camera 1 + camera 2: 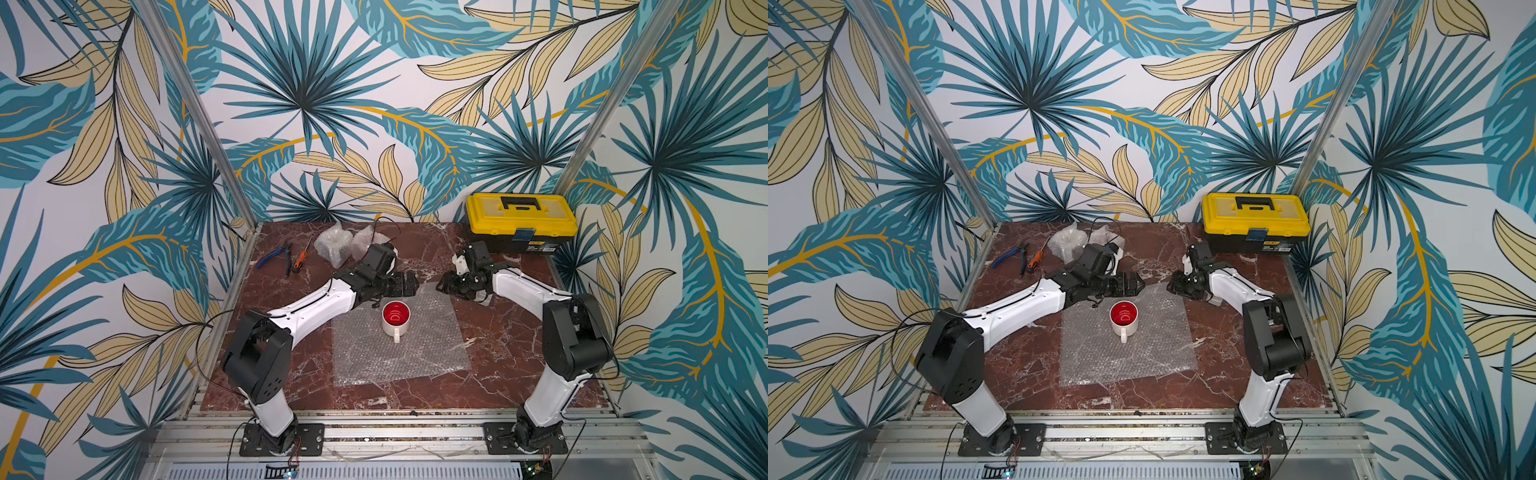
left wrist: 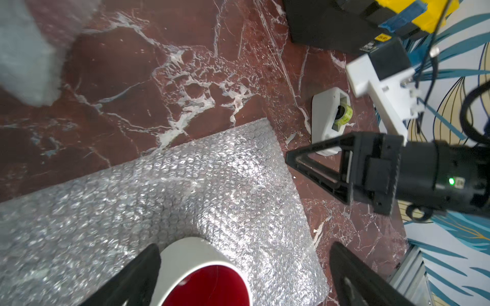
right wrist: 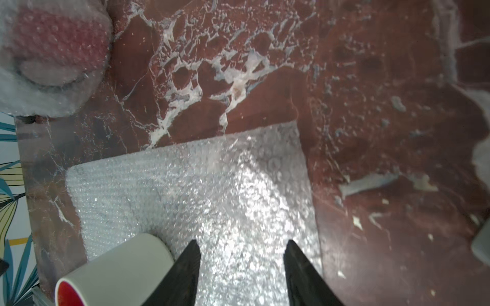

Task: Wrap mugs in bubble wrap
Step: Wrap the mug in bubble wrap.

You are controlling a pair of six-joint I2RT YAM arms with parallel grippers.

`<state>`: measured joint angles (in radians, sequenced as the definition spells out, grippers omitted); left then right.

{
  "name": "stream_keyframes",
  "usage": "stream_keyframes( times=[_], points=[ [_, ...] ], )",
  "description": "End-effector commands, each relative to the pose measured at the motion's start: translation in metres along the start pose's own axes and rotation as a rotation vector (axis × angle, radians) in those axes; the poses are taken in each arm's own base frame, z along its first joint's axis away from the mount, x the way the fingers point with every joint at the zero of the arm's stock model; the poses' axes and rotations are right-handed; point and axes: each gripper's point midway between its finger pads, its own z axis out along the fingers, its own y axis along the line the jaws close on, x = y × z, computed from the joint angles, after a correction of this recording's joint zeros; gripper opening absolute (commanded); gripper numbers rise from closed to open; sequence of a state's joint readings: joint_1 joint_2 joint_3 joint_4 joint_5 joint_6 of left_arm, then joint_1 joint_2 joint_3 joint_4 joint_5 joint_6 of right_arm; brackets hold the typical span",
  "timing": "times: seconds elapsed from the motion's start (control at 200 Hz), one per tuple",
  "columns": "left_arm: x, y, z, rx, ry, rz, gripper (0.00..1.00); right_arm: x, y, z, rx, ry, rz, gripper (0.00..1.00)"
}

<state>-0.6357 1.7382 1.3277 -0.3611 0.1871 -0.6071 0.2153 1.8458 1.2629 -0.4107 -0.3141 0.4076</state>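
The left gripper is hovering with its black jaws spread wide and nothing between them, just behind a white ceramic mug with a red inside. In the left wrist view its fingers are showing on either side of the mug's rim. Its wrist is bending sideways so the jaws point toward the other arm. The white forearm is running back low and slanting to a black elbow, and the upper link is dropping to the base on the near rail.

The right gripper is facing it, close but apart. Its jaws are standing partly apart and empty, with the tips hanging over the far right corner of a clear, shiny sheet of bubbled plastic wrap. Its forearm is reaching back to a raised black elbow above its own base.

The mug is standing upright on the far half of the sheet, handle toward the near edge. The sheet is lying flat on the red-brown marble tabletop. Crumpled bubble-wrap bundles are sitting at the far side, one showing red through the plastic.
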Motion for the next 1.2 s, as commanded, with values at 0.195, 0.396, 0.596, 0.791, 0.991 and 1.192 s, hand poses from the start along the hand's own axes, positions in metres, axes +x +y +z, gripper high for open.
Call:
stream_keyframes(
  times=[0.195, 0.396, 0.596, 0.791, 0.991, 1.192],
  points=[
    [0.000, -0.026, 0.008, 0.025, 0.033, 0.056, 1.00, -0.005, -0.036, 0.014, -0.014, 0.148, 0.085, 0.51],
    [0.005, -0.021, 0.009, 0.013, 0.042, 0.058, 1.00, -0.001, -0.046, 0.022, -0.012, 0.222, 0.106, 0.50],
    [0.003, -0.022, 0.008, 0.012, 0.035, 0.067, 1.00, -0.002, -0.050, 0.031, -0.053, 0.264, 0.150, 0.50],
    [0.004, -0.020, 0.007, 0.004, 0.033, 0.071, 1.00, -0.002, -0.051, 0.038, -0.080, 0.291, 0.161, 0.49],
    [0.004, -0.018, 0.004, -0.005, 0.023, 0.072, 1.00, 0.000, -0.040, 0.048, -0.178, 0.324, 0.182, 0.50],
    [0.004, -0.016, 0.003, -0.008, 0.023, 0.067, 1.00, 0.004, -0.024, 0.054, -0.300, 0.364, 0.197, 0.49]
  ],
)
